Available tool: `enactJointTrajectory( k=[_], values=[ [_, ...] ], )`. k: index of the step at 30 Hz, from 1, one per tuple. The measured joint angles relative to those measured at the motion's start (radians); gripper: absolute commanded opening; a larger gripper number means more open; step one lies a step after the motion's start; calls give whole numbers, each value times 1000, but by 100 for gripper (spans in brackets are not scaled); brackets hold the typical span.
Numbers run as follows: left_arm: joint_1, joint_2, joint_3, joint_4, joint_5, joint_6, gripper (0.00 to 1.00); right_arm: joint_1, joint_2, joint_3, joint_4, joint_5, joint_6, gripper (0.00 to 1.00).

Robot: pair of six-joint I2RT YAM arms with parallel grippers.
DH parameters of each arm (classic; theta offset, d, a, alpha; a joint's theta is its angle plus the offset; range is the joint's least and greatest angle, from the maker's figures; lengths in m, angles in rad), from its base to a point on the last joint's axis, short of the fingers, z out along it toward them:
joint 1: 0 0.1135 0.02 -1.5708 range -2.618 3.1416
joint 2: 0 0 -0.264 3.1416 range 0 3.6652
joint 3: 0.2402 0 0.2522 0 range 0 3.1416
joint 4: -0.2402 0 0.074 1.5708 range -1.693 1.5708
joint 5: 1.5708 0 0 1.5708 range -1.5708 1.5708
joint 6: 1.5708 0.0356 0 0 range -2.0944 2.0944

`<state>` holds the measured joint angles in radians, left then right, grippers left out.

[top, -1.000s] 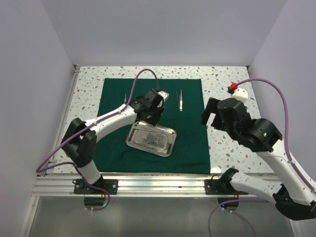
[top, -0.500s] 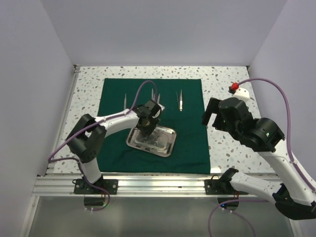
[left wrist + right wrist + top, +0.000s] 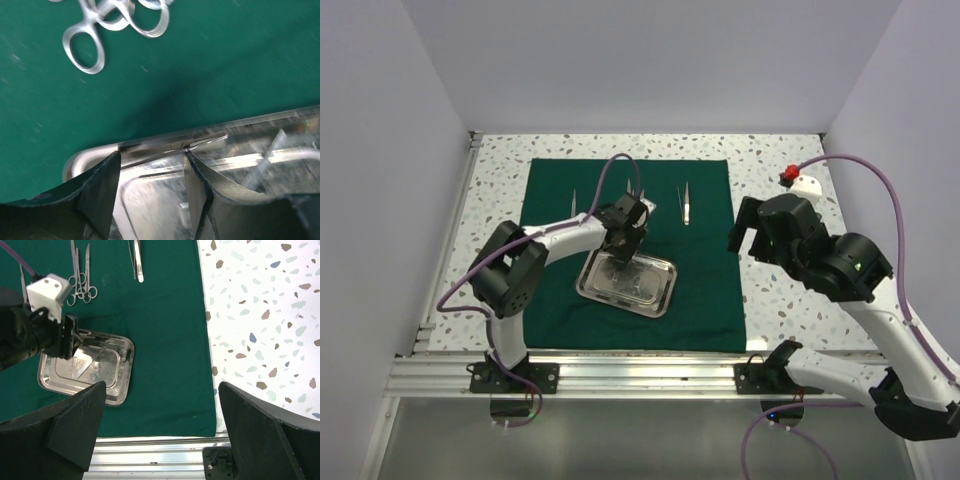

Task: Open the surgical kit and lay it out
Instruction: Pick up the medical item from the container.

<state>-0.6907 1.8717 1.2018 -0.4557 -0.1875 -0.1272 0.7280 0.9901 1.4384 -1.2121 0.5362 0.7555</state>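
1. Well, the steel tray sits slightly skewed on the near half of the green cloth, with slim silver pieces lying inside it.
2. The left pincer dips into the tray at its far rim. Its fingers stand moderately apart, and tray floor shows between them. A thin instrument lies along the rim at their tips; whether it touches them cannot be told.
3. Just beyond the tray, ring-handled forceps rest on the cloth. Tweezers lie further right, and another slim tool lies to the left.
4. A purple cable arches over the forceps in the top view and partly hides them.
5. The right pincer hangs wide open above the cloth's right edge, well apart from the tray.
6. The speckled white surface carries the cloth, and pale lavender walls close three sides.
7. A metal rail runs along the near edge. A broad band of cloth separates the tray from the cloth's right border, and more speckled surface lies beyond that.
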Motion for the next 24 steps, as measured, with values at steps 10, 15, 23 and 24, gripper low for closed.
enactJointTrajectory(
  k=[10,15,23,24],
  values=[
    [95,39,36,11,117,-9,41,0,24,9,1,2,-11,98],
    [103,52,35,14,140,-7,26,0,25,9,1,4,-12,98],
    [108,68,41,60,230,-10,0,0,25,9,1,4,-11,98],
    [108,67,40,64,239,-11,0,0,25,9,1,4,-11,98]
  ],
)
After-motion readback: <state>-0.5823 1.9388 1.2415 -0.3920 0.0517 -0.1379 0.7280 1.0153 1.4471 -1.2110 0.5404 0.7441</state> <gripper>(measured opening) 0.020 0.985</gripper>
